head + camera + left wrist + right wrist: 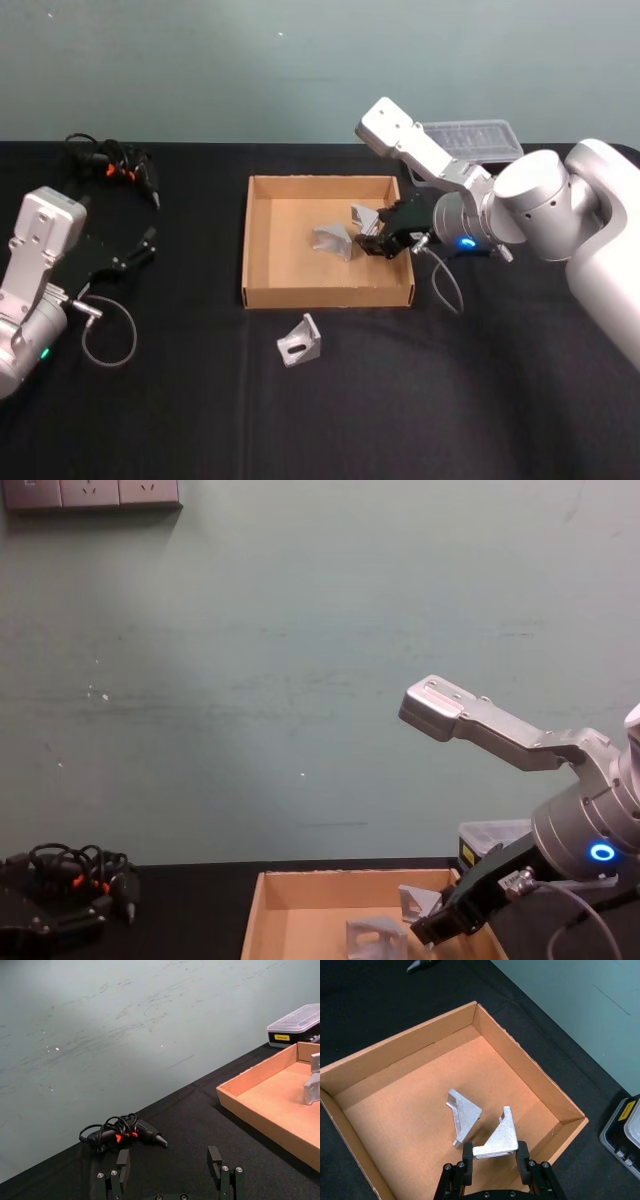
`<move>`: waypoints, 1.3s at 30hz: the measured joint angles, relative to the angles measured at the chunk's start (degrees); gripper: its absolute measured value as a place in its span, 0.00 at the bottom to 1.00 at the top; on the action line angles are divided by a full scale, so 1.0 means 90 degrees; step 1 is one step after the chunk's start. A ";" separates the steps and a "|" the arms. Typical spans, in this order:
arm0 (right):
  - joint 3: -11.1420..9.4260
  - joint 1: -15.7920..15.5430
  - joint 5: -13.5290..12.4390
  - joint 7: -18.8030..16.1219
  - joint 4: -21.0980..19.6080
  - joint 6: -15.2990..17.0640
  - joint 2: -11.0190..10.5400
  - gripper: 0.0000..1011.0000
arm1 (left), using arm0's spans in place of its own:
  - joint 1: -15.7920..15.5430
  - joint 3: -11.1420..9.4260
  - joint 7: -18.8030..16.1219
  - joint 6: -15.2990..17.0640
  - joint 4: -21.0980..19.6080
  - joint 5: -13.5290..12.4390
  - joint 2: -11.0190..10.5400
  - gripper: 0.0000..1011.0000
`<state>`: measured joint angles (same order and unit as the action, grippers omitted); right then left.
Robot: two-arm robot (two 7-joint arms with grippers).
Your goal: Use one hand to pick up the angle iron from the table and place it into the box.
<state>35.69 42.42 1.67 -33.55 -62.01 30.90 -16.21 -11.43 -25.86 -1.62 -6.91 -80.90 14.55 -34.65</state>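
The tan cardboard box (325, 296) sits mid-table on the black table (200, 420). My right gripper (375, 240) hangs over the box's right side, opening around a silver angle iron (497, 1137) just above the floor. Its fingers (522, 1155) are around the bracket's base. A second angle iron (463, 1115) lies on the box floor beside it. A third angle iron (300, 341) lies on the table just in front of the box. My left gripper (169, 1162) is parked open at the far left, holding nothing.
A black case with a clear lid (470, 137) stands behind the box's right corner, under my right arm. A black power tool with tangled cables (115, 165) lies at the back left. Open tabletop runs along the front.
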 joint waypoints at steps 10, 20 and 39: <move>-0.0003 -0.0015 -0.0005 -0.0002 -0.0034 0.0007 -0.0015 0.72 | 0.0000 0.0000 0.0000 0.0000 0.0000 0.0000 0.0000 1.00; -0.0002 -0.0021 -0.0009 -0.0002 -0.0048 0.0013 -0.0021 0.99 | 0.0000 0.0000 0.0000 0.0000 0.0000 0.0000 0.0000 1.00; -0.0217 -0.0371 -0.0180 -0.0044 -0.0691 -0.0108 -0.0208 0.99 | 0.0000 0.0000 0.0000 0.0001 0.0000 0.0000 0.0000 1.00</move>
<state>33.74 39.08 0.05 -33.94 -68.23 29.93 -18.08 -11.43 -25.86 -1.62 -6.90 -80.90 14.55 -34.65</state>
